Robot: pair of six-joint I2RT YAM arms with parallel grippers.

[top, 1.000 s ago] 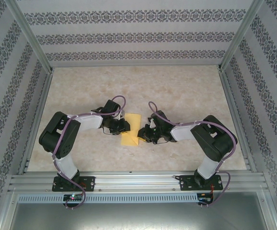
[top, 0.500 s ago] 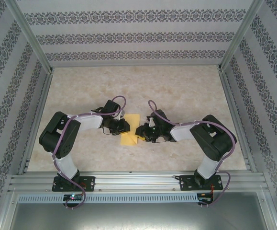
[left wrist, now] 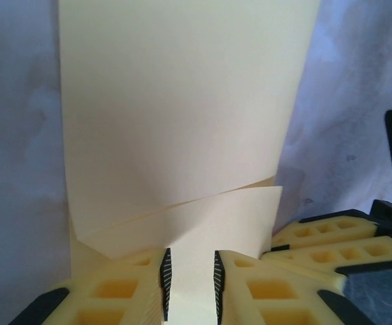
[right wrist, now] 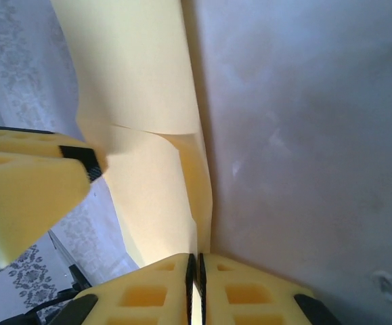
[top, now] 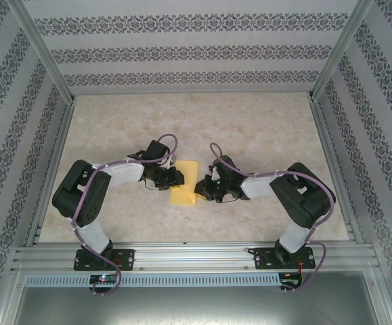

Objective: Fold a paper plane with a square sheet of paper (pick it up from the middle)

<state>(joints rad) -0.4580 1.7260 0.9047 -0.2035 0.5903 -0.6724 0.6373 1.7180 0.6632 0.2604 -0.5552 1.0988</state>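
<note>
Still folded, as half a second ago: the sheet (top: 185, 183), with a flap lying across it. The right gripper (top: 200, 189) has stayed in place.

- Table (top: 107, 128), left part: bare from the left rail to the left arm, with open room also along the whole far side.
- Left gripper (top: 175, 178): at the sheet's left edge, pointing right. In the left wrist view its jaws (left wrist: 189, 288) stand narrowly apart, black pads (left wrist: 165, 277) on either side of a strip of paper. Whether they pinch it cannot be told.
- Sheet: centre of the table, between the two grippers, a tall narrow yellow shape with its long edges running near to far. In the left wrist view the sheet (left wrist: 182, 115) shows straight left and right edges and a flap with a slanting edge lying across its gripper end.
- Right gripper: at the sheet's near right edge, pointing left. In the right wrist view its jaws (right wrist: 196, 274) are closed to a hairline on the thin paper edge (right wrist: 135, 81), which curls up off the table there.
- Table, right part: bare to the right rail.
</note>
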